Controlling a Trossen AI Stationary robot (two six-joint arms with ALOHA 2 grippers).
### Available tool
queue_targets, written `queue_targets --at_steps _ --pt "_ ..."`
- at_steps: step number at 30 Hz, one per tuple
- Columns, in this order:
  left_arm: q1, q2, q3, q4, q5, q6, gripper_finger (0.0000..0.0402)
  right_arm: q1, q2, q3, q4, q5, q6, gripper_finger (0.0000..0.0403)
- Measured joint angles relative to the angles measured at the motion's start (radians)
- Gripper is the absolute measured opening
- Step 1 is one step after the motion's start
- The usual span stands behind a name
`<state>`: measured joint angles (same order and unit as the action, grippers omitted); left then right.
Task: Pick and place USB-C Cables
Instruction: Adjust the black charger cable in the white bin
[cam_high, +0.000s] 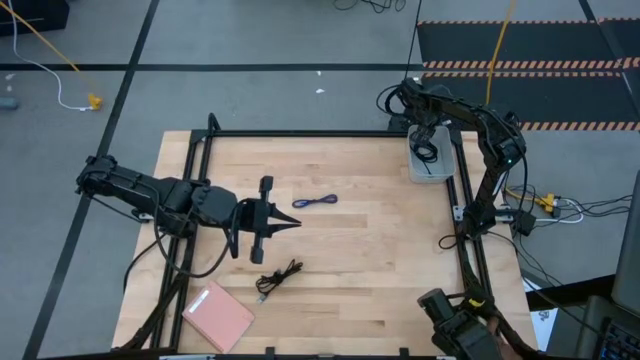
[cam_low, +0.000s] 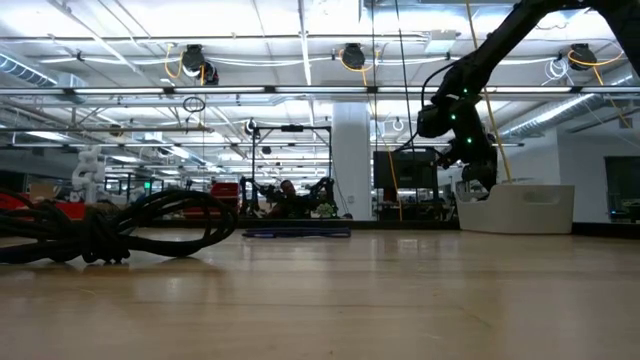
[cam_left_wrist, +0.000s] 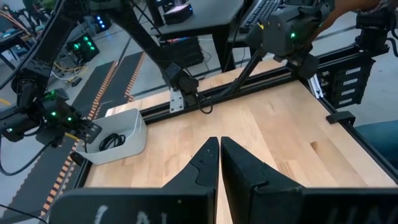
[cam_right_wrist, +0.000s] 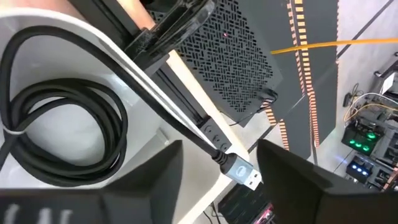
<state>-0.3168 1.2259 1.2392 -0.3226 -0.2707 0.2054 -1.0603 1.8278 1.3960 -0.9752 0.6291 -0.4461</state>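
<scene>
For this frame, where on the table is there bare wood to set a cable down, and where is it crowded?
Bare wood: the wide stretch between the blue-purple cable and the white bin, and all the near right part. Crowded: the left, where the left gripper lies over the board, with the black cable and pink pad nearby. The right gripper hangs over the bin.

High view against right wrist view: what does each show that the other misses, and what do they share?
Only the high view shows the blue-purple cable, the bundled black cable, the pink pad and the left end effector, shut, over the table's middle. Only the right wrist view shows a silver connector hanging over the bin's rim between the right end effector's open fingers. Both show the white bin holding a coiled black cable.
</scene>
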Motion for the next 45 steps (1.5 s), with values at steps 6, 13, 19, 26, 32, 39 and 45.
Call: queue_targets --at_steps 6,13,19,26,32,39,45 --pt "0.000 0.000 0.000 0.000 0.000 0.002 0.0021 0.000 0.002 0.000 -0.019 -0.035 -0.015 0.0210" --pt "-0.002 0.000 0.000 -0.001 0.008 0.001 0.0021 0.000 0.007 0.000 -0.033 -0.055 -0.022 0.0179" --pt "-0.022 0.000 0.000 -0.002 0.008 0.003 0.0021 0.000 0.010 0.000 -0.037 -0.053 -0.018 0.0163" --pt "-0.032 0.000 0.000 -0.001 0.008 0.007 0.0021 0.002 0.073 0.001 -0.063 0.027 0.002 0.0162" --pt "-0.032 0.000 0.000 -0.001 0.008 0.007 0.0021 0.002 0.070 0.001 -0.061 0.030 0.008 0.0148" --pt "-0.032 0.000 0.000 -0.001 0.008 0.010 0.0021 0.009 0.052 0.001 -0.058 0.035 0.015 0.0081" --pt "-0.032 0.000 0.000 -0.001 0.008 0.010 0.0021 0.009 0.051 -0.015 -0.071 0.054 0.019 0.0028"
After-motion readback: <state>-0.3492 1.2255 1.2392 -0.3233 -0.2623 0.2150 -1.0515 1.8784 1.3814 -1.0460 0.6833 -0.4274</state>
